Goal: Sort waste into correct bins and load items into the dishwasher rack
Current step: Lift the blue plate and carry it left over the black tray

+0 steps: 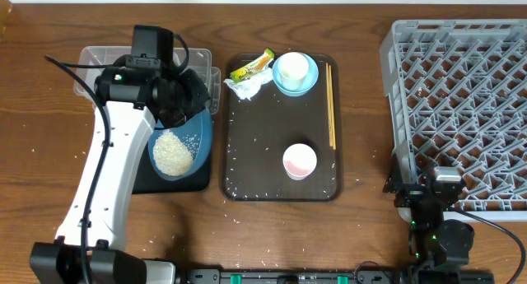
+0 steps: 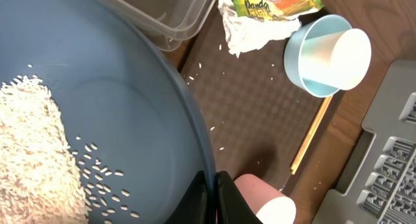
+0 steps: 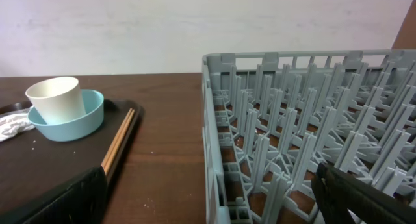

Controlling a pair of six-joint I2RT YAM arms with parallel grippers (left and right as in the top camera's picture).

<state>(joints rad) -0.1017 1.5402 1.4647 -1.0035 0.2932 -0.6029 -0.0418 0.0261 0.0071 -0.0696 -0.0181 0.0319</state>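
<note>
My left gripper (image 1: 196, 103) is shut on the rim of the dark blue dish (image 1: 185, 144), gripping it in the left wrist view (image 2: 213, 198). The dish holds a heap of rice (image 1: 172, 151) and sits over the black tray (image 1: 148, 181), beside the clear tub (image 1: 90, 66). The yellow-green wrapper (image 1: 252, 67), paper scrap (image 1: 245, 86), light blue bowl (image 1: 290, 85) with a white cup in it, chopsticks (image 1: 331, 103) and pinkish cup (image 1: 299, 160) lie on the brown serving tray. My right gripper (image 1: 420, 193) is open and empty at the grey rack's (image 1: 461, 95) front left corner.
The brown serving tray (image 1: 239, 152) lies between the black tray and the rack, with loose rice grains scattered on it and on the table in front. The rack's left wall (image 3: 214, 120) stands right between my right fingers.
</note>
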